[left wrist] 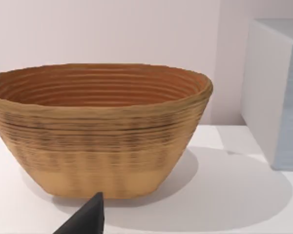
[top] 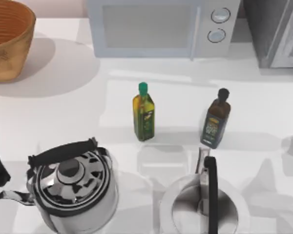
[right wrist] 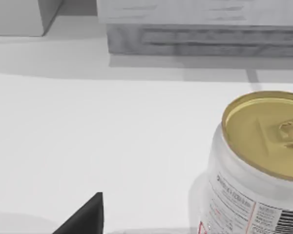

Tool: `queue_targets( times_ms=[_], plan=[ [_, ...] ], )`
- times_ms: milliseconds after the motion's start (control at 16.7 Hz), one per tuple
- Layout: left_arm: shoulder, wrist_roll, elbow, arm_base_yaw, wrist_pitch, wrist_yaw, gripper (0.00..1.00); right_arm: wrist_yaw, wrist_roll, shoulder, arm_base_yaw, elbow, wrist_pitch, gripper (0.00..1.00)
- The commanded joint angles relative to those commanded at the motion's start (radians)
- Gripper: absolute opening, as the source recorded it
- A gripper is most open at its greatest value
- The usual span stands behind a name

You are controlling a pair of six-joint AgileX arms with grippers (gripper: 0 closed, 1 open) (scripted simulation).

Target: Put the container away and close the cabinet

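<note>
Two wrist views differ: beyond our left fingertip (left wrist: 85,218) stands a ribbed tan woven basket (left wrist: 100,129); beside our right fingertip (right wrist: 85,217), a gold-topped white can (right wrist: 256,168). Finger spread: cannot tell.

Wicker basket (top: 5,39) at ten o'clock, microwave (top: 161,27) at twelve, two kettles (top: 71,187) near six.

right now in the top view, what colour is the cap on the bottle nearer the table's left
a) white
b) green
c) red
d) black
b: of the two bottles standing in front of the microwave, the left bottle wears a green cap, while the right bottle has a dark one.
</note>
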Motion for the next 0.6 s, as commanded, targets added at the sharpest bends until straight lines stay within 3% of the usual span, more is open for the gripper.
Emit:
queue_targets(
  times_ms=[300,600],
  plan=[
    [0.000,0.000,0.000,0.000,0.000,0.000,1.00,-0.009,-0.005,0.281,-0.042,0.009,0.254,1.00],
    [0.000,0.000,0.000,0.000,0.000,0.000,1.00,-0.011,-0.007,0.335,-0.050,0.012,0.309,1.00]
  ],
)
